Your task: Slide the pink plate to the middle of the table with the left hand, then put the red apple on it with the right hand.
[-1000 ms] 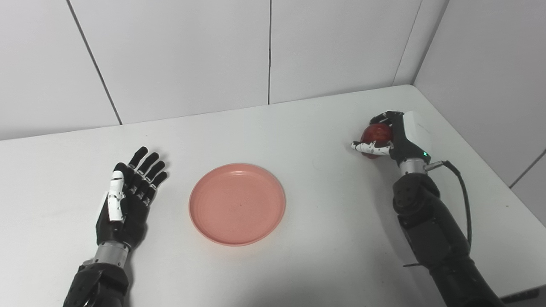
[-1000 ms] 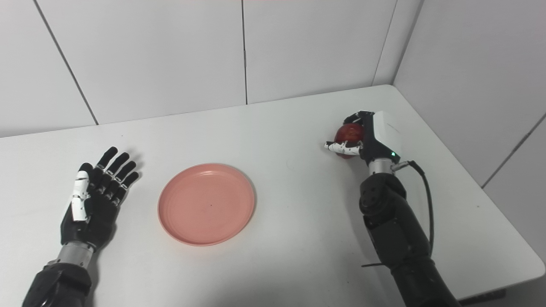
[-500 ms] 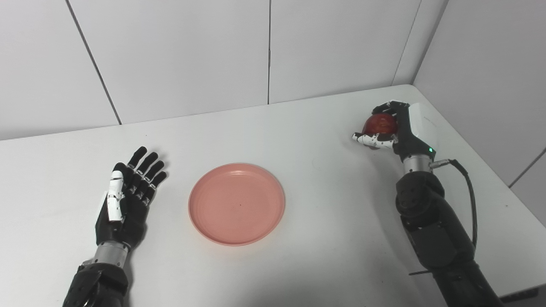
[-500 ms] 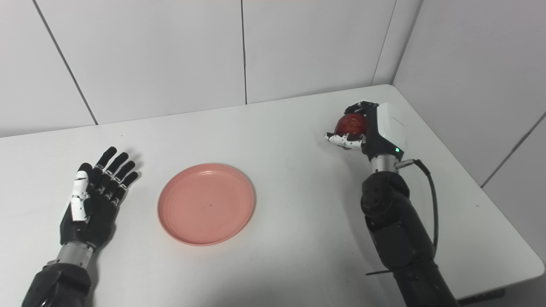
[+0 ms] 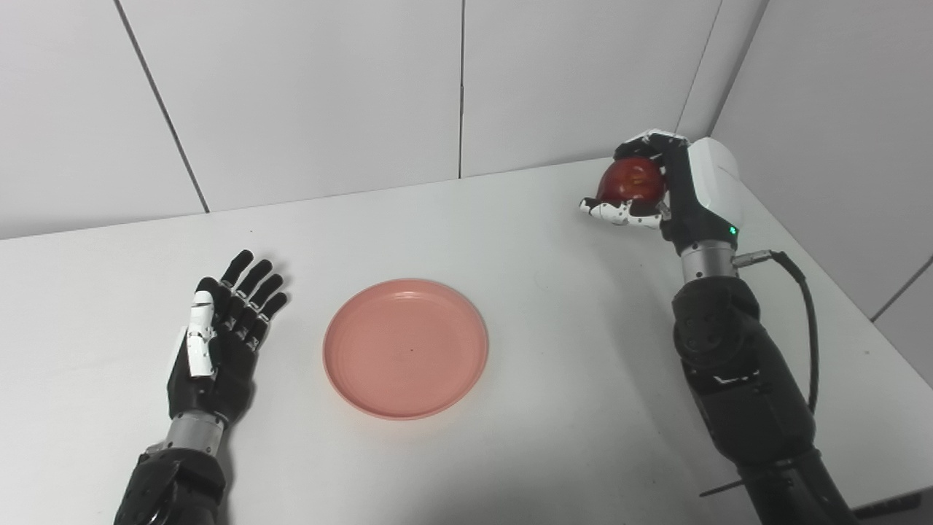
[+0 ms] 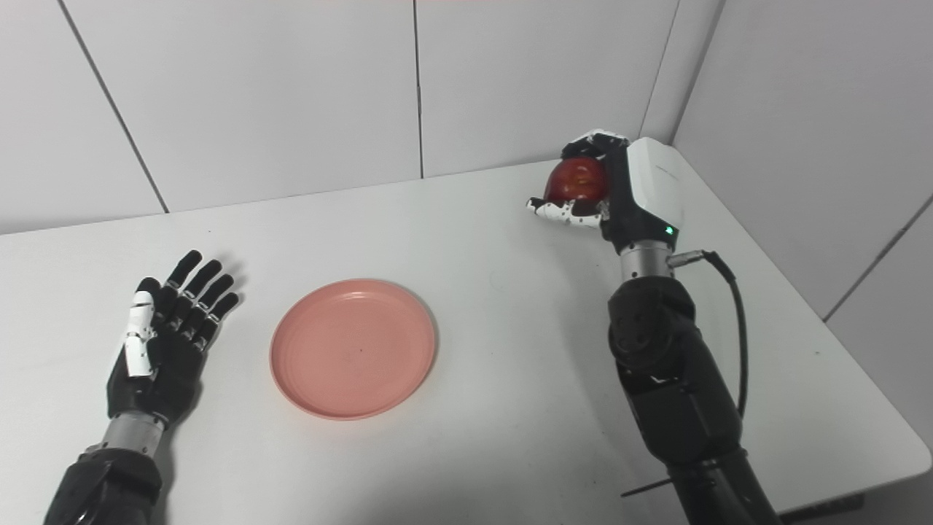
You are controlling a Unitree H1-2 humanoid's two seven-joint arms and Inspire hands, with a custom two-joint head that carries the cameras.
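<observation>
The pink plate [image 5: 405, 348] lies flat and empty near the middle of the white table [image 5: 554, 306]. My right hand [image 5: 660, 189] is shut on the red apple [image 5: 631, 181] and holds it high above the table's far right part, well to the right of the plate. It also shows in the right eye view [image 6: 619, 193] with the apple [image 6: 577, 181]. My left hand [image 5: 219, 339] is open and empty, fingers spread, resting on the table just left of the plate and apart from it.
White wall panels stand behind the table and a wall runs along its right side [image 5: 824, 109]. The table's right edge and near right corner [image 6: 896, 452] show in the right eye view. A black cable [image 5: 798, 292] hangs off my right wrist.
My right hand has lifted the apple off the table and carried it up and slightly left. The plate and my left hand have not moved.
</observation>
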